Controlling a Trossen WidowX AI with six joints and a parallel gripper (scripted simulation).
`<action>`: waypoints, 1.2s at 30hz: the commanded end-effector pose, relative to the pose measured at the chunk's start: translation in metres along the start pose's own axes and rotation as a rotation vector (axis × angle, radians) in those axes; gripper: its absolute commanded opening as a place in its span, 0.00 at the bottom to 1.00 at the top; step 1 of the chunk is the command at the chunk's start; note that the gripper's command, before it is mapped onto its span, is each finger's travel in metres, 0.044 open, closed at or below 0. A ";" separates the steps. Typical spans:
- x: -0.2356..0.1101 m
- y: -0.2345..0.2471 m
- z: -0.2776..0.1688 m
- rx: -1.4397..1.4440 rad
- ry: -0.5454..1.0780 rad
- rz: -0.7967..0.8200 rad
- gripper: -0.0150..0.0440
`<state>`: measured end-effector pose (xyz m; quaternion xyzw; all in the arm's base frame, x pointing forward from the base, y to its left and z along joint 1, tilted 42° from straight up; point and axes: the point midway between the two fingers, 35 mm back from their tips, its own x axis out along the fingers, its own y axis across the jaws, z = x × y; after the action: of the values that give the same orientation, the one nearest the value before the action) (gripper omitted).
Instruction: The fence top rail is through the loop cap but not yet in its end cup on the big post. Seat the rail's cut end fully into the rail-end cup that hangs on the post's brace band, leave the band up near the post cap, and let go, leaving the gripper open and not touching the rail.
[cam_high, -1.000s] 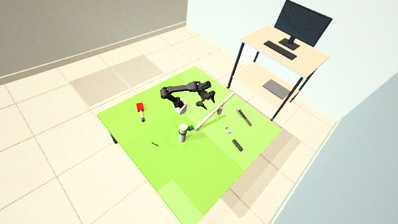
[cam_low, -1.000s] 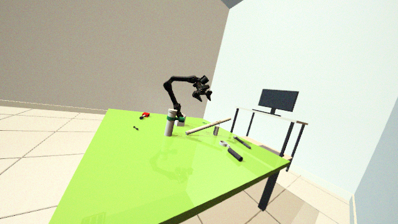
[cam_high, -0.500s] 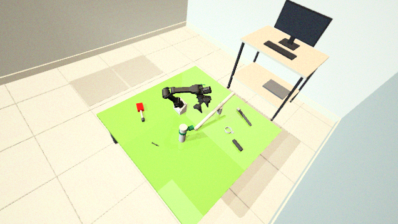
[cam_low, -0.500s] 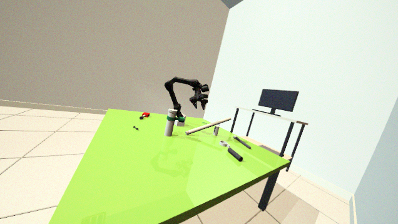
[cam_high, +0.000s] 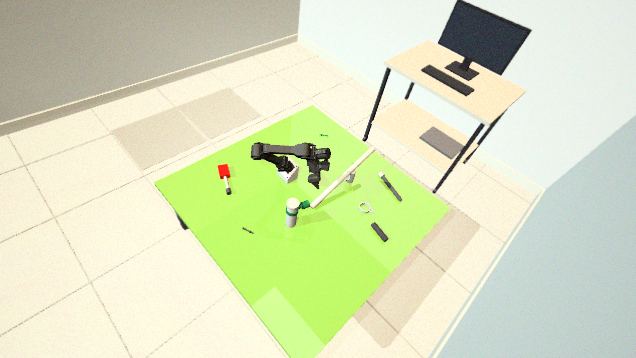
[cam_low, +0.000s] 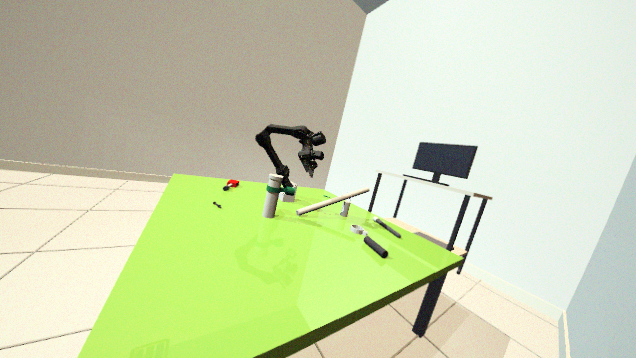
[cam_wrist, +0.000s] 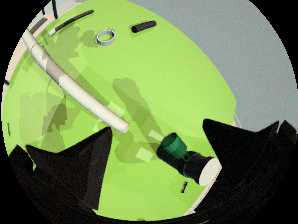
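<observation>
The pale rail (cam_high: 342, 178) (cam_low: 332, 201) (cam_wrist: 85, 99) slants across the small post (cam_high: 350, 178) (cam_low: 345, 209), its far end high. Its cut end is low, outside and below the green cup (cam_high: 304, 204) (cam_low: 289, 190) (cam_wrist: 172, 144), with a gap between them. The loop cap is too small to make out. The big post (cam_high: 291, 221) (cam_low: 270, 206) stands upright; its green brace band (cam_low: 273, 189) sits near the white cap (cam_wrist: 210, 171). My gripper (cam_high: 316, 185) (cam_low: 311, 175) (cam_wrist: 158, 128) is open and empty, above and clear of the rail.
On the green table lie a ring clamp (cam_high: 364, 203) (cam_low: 356, 229) (cam_wrist: 105, 37), a black cylinder (cam_high: 379, 232) (cam_low: 375, 247) (cam_wrist: 144, 26), a dark rod (cam_high: 390, 187) (cam_low: 388, 227) (cam_wrist: 73, 21), a red-headed tool (cam_high: 223, 171) (cam_low: 233, 183) and a small dark piece (cam_high: 248, 230) (cam_low: 217, 204) (cam_wrist: 184, 187).
</observation>
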<state>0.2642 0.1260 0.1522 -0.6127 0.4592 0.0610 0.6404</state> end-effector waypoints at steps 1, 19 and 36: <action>0.012 -0.042 -0.060 -0.592 0.112 -0.042 1.00; 0.012 -0.044 -0.063 -0.627 0.120 -0.042 1.00; 0.055 -0.029 -0.080 -0.626 0.119 -0.041 1.00</action>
<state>0.2724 0.0278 0.1557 -0.7919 0.4416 0.1466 0.3954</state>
